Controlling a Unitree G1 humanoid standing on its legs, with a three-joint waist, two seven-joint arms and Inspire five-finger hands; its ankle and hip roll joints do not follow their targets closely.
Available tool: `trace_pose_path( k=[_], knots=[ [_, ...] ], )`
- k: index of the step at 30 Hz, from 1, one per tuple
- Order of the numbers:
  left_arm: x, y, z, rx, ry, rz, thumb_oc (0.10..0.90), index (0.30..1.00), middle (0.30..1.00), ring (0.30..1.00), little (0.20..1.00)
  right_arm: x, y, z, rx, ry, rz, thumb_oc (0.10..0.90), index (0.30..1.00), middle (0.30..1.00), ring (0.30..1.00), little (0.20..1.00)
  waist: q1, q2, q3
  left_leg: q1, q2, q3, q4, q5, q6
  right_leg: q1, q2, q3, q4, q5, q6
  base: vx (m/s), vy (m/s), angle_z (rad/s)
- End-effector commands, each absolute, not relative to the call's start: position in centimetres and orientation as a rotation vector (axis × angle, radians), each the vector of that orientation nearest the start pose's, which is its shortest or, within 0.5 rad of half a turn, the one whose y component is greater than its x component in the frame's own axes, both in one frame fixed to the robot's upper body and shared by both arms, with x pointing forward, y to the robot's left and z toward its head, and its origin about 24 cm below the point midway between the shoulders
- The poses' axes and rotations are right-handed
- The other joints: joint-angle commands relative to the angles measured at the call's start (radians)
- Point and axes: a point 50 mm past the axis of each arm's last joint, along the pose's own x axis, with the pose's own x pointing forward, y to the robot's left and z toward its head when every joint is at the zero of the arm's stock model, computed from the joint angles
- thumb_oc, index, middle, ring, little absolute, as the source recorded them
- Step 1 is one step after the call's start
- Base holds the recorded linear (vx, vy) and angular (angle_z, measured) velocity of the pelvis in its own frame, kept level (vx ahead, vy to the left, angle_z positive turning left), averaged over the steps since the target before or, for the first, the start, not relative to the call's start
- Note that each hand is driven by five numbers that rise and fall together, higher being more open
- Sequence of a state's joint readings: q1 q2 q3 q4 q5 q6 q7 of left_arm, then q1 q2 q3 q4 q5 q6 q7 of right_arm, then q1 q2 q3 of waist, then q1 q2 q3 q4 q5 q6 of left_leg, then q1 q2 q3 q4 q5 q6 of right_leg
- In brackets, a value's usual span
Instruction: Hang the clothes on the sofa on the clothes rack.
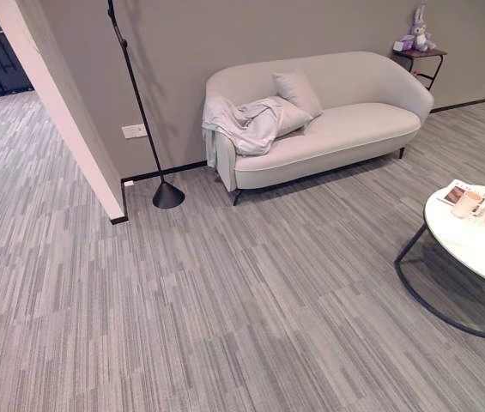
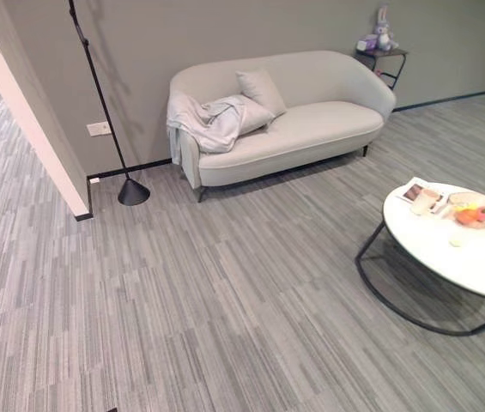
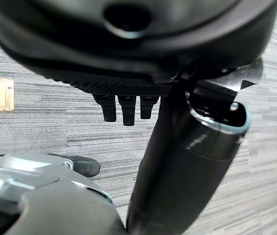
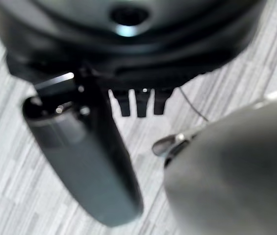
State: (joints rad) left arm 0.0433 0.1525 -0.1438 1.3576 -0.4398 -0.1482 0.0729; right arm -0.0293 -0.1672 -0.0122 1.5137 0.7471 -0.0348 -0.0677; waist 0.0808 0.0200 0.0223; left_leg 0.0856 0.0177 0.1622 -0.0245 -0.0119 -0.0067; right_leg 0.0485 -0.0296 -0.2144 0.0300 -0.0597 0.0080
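Left eye view: pale sofa against grey wall, w/ grey clothes heaped over its left end and armrest, touching a cushion. Round white table at right, well apart from sofa. Black floor lamp base just left of sofa. Left hand and right hand in wrist views: fingers straight, relaxed, apart, holding nothing, floor beyond.

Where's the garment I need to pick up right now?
The grey garment lies draped over the left arm of the sofa, against a cushion, in the head views, right of the floor lamp.
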Motion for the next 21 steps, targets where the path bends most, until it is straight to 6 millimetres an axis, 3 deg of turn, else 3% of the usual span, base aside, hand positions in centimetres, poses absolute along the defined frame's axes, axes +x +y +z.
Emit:
trace_pose_path(
  k=[1,5,10,21],
  knots=[
    [7.6,19.1,-17.2,-0.071,1.172,0.259,0.800,0.900,0.900,0.900,0.900,3.1,-21.3,-17.5,0.418,1.391,-0.722,0.800,0.900,0.900,0.900,0.900,-0.020,-0.039,-0.003,-0.005,0.017,-0.037,-0.063,0.000,-0.040,0.052,-0.096,-0.028,-0.117,0.079,0.108,0.00,0.000,0.00],
    [8.0,18.5,-17.2,-0.073,1.174,0.203,0.800,0.900,0.900,0.900,0.900,0.6,-21.9,-17.4,0.430,1.464,-0.788,0.800,0.900,0.900,0.900,0.900,-0.036,-0.037,-0.004,-0.005,0.011,-0.032,-0.063,-0.007,-0.036,0.047,-0.103,-0.020,-0.117,0.084,0.113,0.01,0.031,-0.03],
    [7.4,18.0,-17.4,-0.085,1.210,0.153,0.800,0.900,0.900,0.900,0.900,0.4,-22.1,-17.4,0.405,1.483,-0.752,0.800,0.900,0.900,0.900,0.900,-0.049,-0.029,-0.003,-0.002,0.000,-0.029,-0.063,-0.014,-0.028,0.046,-0.114,-0.012,-0.117,0.090,0.119,0.01,0.063,-0.11],
    [7.7,18.9,-17.2,-0.003,1.202,0.136,0.800,0.900,0.900,0.900,0.900,5.5,-20.5,-17.5,0.315,1.342,-0.516,0.800,0.900,0.900,0.900,0.900,-0.045,-0.034,0.033,-0.004,-0.036,-0.060,-0.063,-0.019,-0.001,0.044,-0.148,-0.040,-0.072,0.097,0.125,0.00,0.056,0.06]
  ],
)
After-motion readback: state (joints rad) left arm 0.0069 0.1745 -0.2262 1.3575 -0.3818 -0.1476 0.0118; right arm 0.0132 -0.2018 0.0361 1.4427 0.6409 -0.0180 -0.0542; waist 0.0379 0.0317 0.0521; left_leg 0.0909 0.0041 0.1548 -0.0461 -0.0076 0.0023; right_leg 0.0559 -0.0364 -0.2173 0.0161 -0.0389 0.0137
